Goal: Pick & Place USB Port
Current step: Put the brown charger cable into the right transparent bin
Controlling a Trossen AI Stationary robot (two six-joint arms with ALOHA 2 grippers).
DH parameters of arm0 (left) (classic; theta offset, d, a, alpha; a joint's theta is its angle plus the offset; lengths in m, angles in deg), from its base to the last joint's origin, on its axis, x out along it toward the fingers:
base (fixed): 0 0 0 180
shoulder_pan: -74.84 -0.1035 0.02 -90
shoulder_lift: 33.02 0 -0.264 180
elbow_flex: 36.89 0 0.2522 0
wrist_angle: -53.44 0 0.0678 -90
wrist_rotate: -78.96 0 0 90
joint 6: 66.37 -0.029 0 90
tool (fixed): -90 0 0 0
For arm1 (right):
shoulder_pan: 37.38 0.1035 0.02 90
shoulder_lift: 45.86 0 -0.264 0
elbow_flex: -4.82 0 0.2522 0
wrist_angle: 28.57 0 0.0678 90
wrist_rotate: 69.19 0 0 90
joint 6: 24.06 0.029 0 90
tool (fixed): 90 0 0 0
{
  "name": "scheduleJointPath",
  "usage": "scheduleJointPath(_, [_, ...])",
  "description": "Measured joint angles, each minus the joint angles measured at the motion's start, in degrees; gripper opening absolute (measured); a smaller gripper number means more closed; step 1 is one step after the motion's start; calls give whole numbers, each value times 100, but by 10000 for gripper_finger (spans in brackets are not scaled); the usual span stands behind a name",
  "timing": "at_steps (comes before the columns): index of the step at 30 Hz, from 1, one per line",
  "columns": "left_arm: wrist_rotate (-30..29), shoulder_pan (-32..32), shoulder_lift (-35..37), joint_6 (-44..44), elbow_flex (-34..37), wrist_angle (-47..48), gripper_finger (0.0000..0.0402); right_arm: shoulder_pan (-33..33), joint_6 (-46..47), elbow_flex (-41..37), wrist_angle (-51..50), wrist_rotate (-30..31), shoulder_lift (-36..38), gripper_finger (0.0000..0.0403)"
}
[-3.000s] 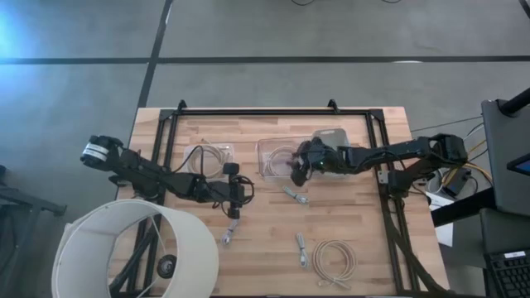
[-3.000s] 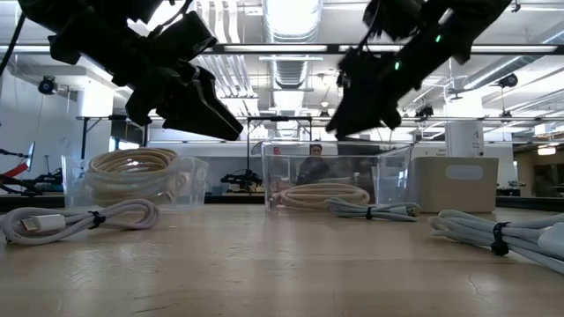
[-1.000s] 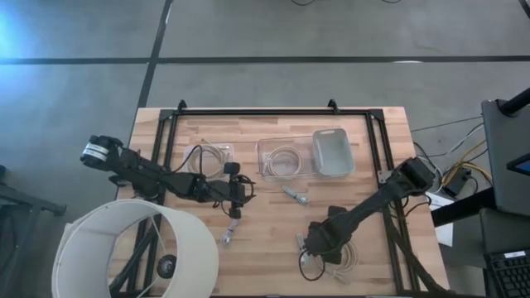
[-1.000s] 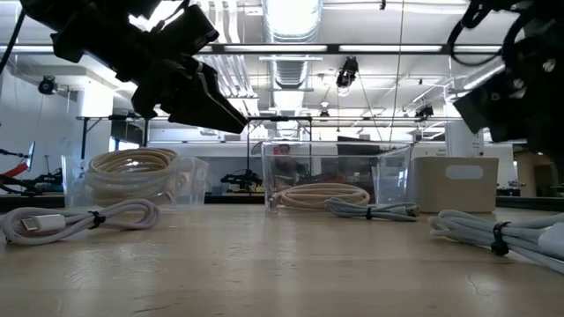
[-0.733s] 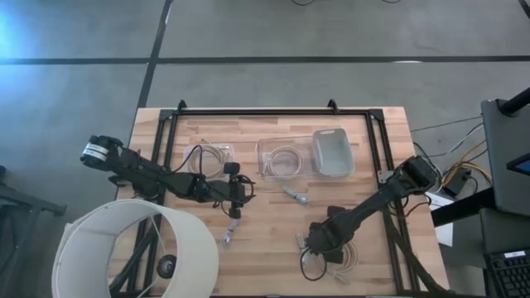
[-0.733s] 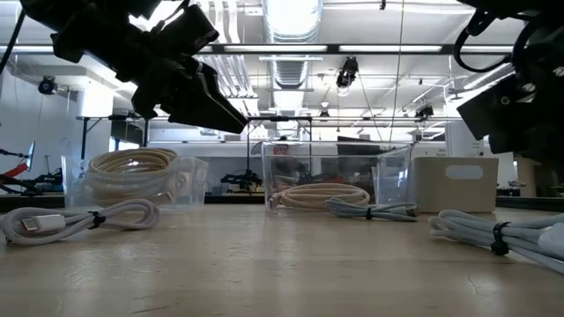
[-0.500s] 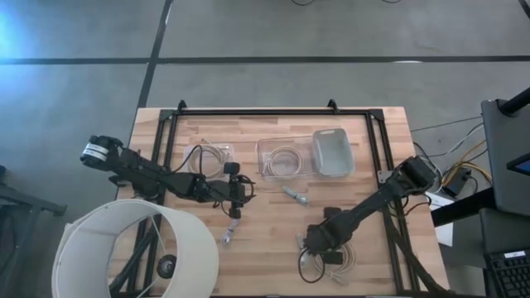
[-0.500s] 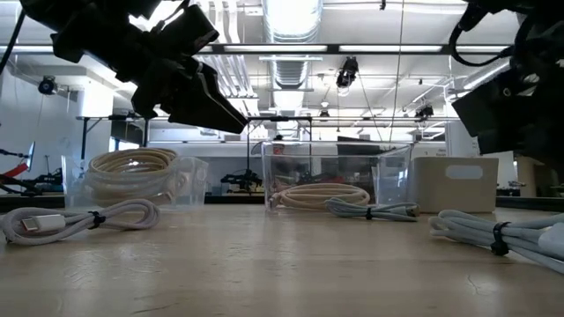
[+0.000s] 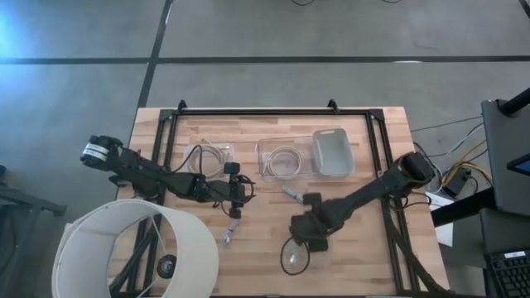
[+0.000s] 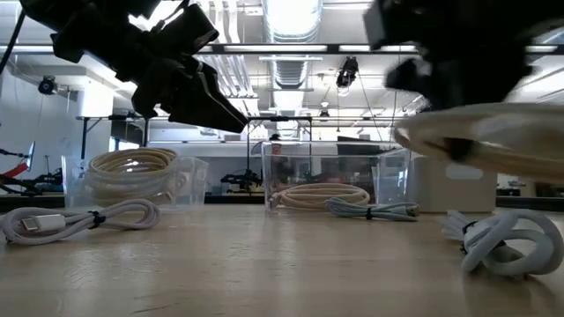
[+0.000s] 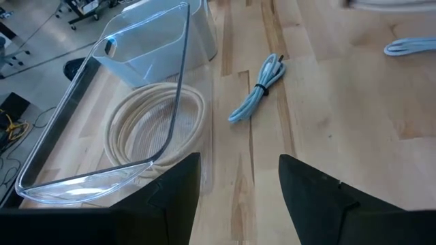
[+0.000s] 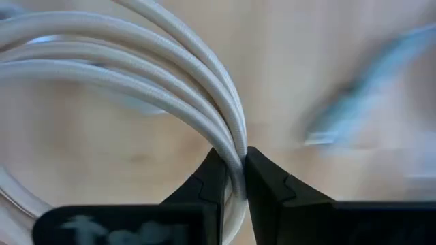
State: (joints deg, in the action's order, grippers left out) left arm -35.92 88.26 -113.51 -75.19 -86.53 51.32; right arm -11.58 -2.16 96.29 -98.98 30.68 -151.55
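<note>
The right gripper [image 9: 303, 234] hangs over the near half of the tabletop [image 9: 265, 273], toward the middle, its fingers [image 12: 218, 184] clamped on the strands of a coiled white cable [image 9: 293, 257]. The loop dangles below the grip in the high view and shows lifted off the wood in the low view, where it sweeps blurred across the right side [image 10: 485, 132].

The step in hand appears to be carrying the coil toward the clear bin [image 9: 284, 157] near the far edge, which already holds a coil. The pinch takes only one side of the loop, so the rest will swing; a slow, level carry would keep it from snagging the small cable [image 9: 296, 196] lying between grip and bin. The coil should clear the bin's rim before the fingers part. Beside that bin, toward the right edge, stands a grey tray [image 9: 333, 153]; which one is meant cannot be told.

The left gripper [image 9: 234, 192] waits over the left-centre of the tabletop, fingers [image 11: 174, 190] apart and holding nothing, a second bin [image 9: 207, 157] with a coil beyond it.
</note>
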Motion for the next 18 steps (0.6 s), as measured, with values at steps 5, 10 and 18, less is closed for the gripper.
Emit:
scheduleJointPath(5, [0, -1, 0, 2, 2, -2, 202, -428, -1068, 168, -158, 1498, 331, 33])
scheduleJointPath(10, [0, -1, 0, 2, 2, -7, 202, -1101, -1911, 179, -45, 2615, 748, 33])
scheduleJointPath(18, [0, 1, 0, 2, 2, -10, 202, -2414, -2587, 160, 839, 2930, 1082, 34])
